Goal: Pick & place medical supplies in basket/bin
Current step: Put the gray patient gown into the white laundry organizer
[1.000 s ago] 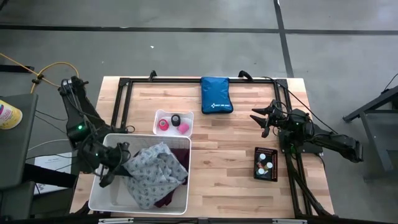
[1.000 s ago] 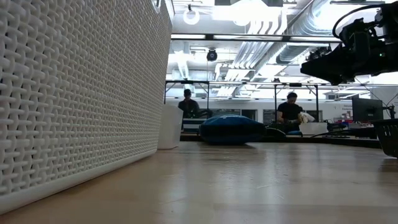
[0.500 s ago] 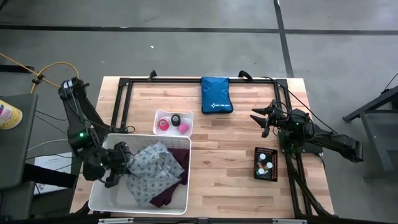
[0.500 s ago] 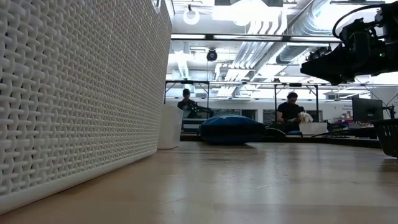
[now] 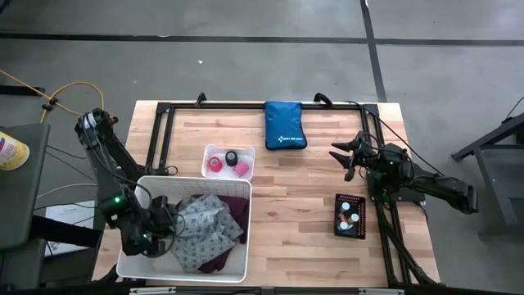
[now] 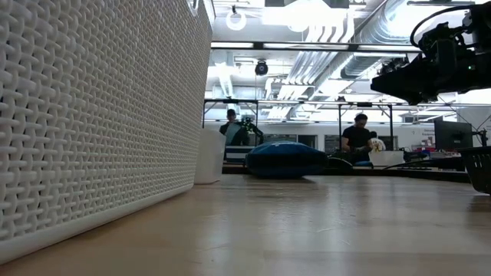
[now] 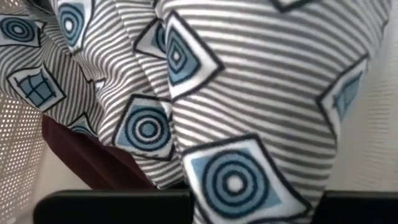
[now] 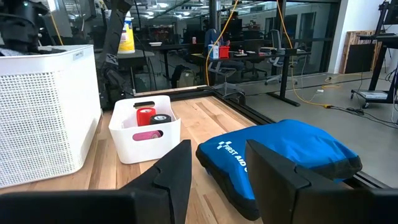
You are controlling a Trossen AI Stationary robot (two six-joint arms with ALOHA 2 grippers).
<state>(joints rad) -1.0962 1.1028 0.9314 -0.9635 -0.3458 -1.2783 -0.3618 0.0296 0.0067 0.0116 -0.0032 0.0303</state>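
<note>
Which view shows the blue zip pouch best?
The high view: the blue zip pouch lies whole and unobstructed at the table's far edge. The right wrist view shows it partly behind that arm's fingers; the low view, a distant mound; the left wrist view, nothing.

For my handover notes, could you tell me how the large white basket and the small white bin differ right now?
The large white basket has perforated walls and holds the patterned cloth over the purple cloth. The small white bin is smooth-walled and holds tape rolls. The left gripper is inside the basket only. Both are white and open-topped.
</note>
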